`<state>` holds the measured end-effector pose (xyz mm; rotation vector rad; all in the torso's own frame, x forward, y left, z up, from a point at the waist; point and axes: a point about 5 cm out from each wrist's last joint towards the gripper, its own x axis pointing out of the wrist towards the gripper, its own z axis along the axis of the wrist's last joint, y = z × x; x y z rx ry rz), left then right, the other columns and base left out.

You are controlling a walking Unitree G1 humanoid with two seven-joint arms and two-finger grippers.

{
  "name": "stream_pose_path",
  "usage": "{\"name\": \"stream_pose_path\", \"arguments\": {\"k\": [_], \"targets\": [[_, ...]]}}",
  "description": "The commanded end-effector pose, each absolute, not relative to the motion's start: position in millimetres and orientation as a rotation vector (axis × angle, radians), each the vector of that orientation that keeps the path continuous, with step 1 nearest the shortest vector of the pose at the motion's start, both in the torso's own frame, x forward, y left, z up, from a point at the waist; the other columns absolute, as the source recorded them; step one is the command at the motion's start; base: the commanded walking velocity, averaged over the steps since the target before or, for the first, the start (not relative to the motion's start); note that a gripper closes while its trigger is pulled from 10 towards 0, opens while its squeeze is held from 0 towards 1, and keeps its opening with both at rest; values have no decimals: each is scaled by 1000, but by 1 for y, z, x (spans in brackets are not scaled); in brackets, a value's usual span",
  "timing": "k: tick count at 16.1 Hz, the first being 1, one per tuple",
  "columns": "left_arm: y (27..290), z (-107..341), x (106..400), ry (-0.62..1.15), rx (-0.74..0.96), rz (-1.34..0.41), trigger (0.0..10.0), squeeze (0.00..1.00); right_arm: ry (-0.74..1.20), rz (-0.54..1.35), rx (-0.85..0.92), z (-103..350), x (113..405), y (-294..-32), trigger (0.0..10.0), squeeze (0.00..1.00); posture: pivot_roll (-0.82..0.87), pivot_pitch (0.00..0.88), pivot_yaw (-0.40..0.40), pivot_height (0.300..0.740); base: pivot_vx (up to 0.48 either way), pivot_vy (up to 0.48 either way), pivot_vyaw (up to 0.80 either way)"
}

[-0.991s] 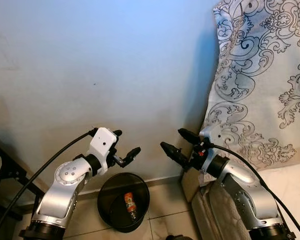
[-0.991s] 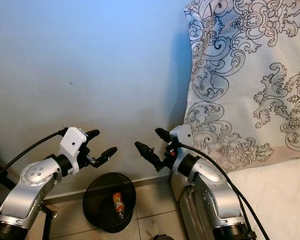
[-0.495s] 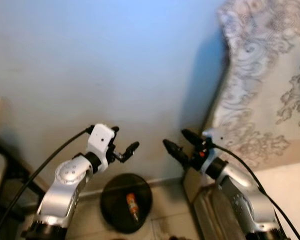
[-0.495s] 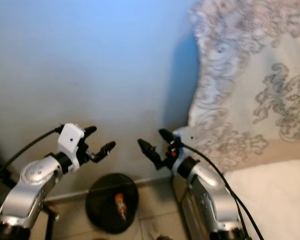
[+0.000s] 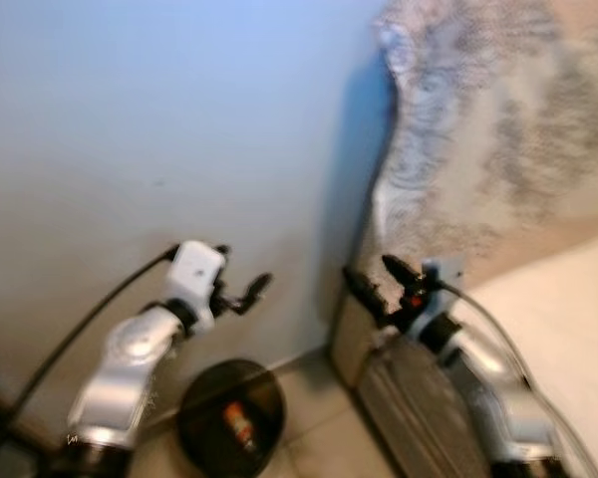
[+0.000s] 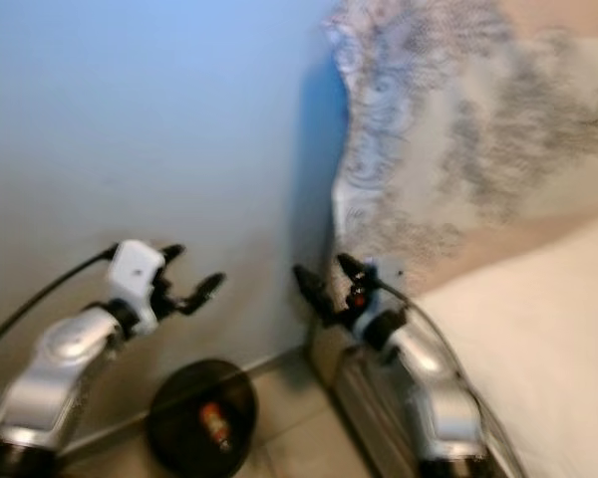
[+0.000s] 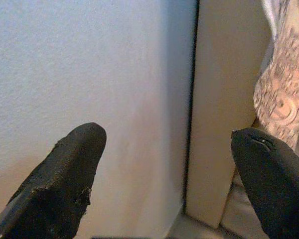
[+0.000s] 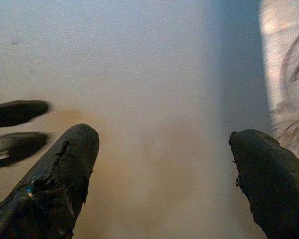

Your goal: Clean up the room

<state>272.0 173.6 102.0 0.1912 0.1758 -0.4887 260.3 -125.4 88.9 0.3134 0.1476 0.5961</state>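
Note:
A round black bin stands on the tiled floor by the wall, with a small orange bottle lying inside it. My left gripper hangs open in the air above the bin, holding nothing. My right gripper is open too, held beside the bed's corner and facing the left one. In the left wrist view the two black fingers stand wide apart before the wall and the bed's side panel. In the right wrist view the fingers are spread, with the left gripper's fingertips beyond them.
A blue-grey wall is close ahead. A pillow with a grey scroll pattern leans at the head of a bed on my right, whose side drops to the floor near the bin. The head views are blurred.
The whole picture has shifted left, tilted and blurred, so the camera is moving. Both arms keep the same open pose, and the bottle still lies in the bin.

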Motion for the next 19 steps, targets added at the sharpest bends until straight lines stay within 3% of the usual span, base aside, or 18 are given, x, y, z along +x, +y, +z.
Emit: {"name": "stream_pose_path", "arguments": {"k": [1,7,13,19], "targets": [[170,102,273,173,189,-482,10000,0,150,571,297,89,260,-132,10000,0,56,0,-4,740,0,0,-750],[164,104,278,114,157,-398,10000,0,126,514,271,89,258,-132,10000,0,30,0,-5,740,0,0,-754],[168,101,275,114,160,-327,10000,0,70,305,226,94,267,-144,10000,0,37,0,-11,740,0,0,-720],[175,105,283,109,173,-281,10000,0,74,184,201,90,272,-141,10000,0,52,0,-11,740,0,0,0]]}}
